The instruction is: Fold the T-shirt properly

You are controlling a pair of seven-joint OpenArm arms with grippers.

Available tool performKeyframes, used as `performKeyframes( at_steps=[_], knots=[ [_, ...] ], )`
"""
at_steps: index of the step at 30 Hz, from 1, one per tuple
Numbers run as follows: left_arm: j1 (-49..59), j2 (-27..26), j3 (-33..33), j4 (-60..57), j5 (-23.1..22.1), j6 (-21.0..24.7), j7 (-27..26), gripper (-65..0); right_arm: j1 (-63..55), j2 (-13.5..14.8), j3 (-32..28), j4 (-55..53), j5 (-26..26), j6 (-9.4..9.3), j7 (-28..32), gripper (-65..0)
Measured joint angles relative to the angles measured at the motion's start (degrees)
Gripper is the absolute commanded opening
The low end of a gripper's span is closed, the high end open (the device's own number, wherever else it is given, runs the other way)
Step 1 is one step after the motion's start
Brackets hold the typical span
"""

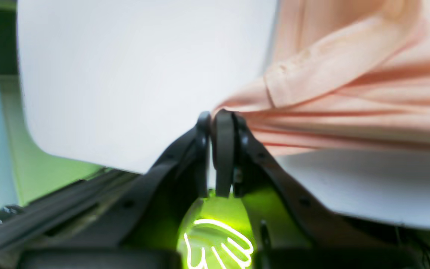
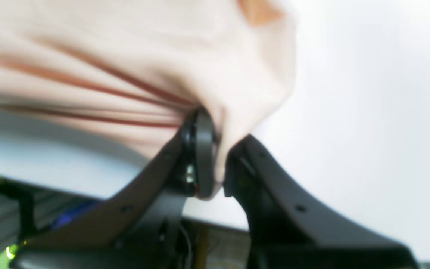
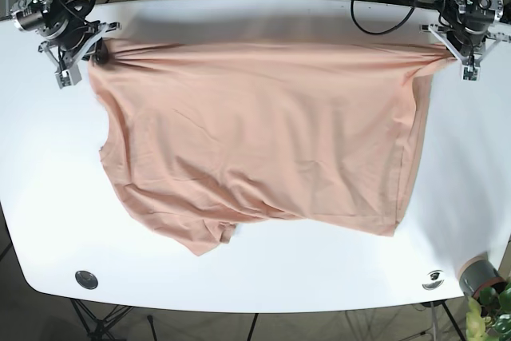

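Peach T-shirt (image 3: 255, 129) spread across a white table (image 3: 263, 277), filling the middle of the base view, top edge stretched taut between both arms. At upper right of that frame, left gripper (image 3: 457, 49) clamped on one corner of the cloth; in its wrist view, left gripper (image 1: 218, 119) pinching a bunched tip, creases fanning right. At upper left, right gripper (image 3: 100, 52) pinched on the opposite corner; close up, right gripper (image 2: 215, 149) with fabric wedged between its jaws. Lower hem rumpled, lower-left corner tucked under (exact layering unclear). Probably light, soft and limp: no stiffness, prone to sagging and wrinkling. Best held at corners or seams, kept in tension.
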Motion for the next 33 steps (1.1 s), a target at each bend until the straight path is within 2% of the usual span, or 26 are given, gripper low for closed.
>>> performKeyframes(
  at_steps=[7,16,22,33],
  knots=[
    [0.8,0.6,-0.1,-0.1,0.2,0.0,-0.9,-65.0,-2.4,-0.2,0.3,0.0,-0.4,0.04,-0.1,-62.8],
    [-5.7,0.9,-2.8,-0.1,-0.3,-0.2,-1.2,-65.0,-1.0,-0.3,0.2,0.0,-0.1,0.07,-0.1,-62.8],
    [-9.4,0.8,-3.0,-0.2,-3.8,0.0,-1.1,-65.0,2.3,-0.2,0.2,-0.2,-0.6,0.04,0.0,-62.8],
    [-16.5,-0.4,-2.9,-4.8,-3.7,-0.1,-0.2,-65.0,11.2,0.1,-1.5,-9.5,-1.6,0.04,-0.1,-62.6]
  ],
)
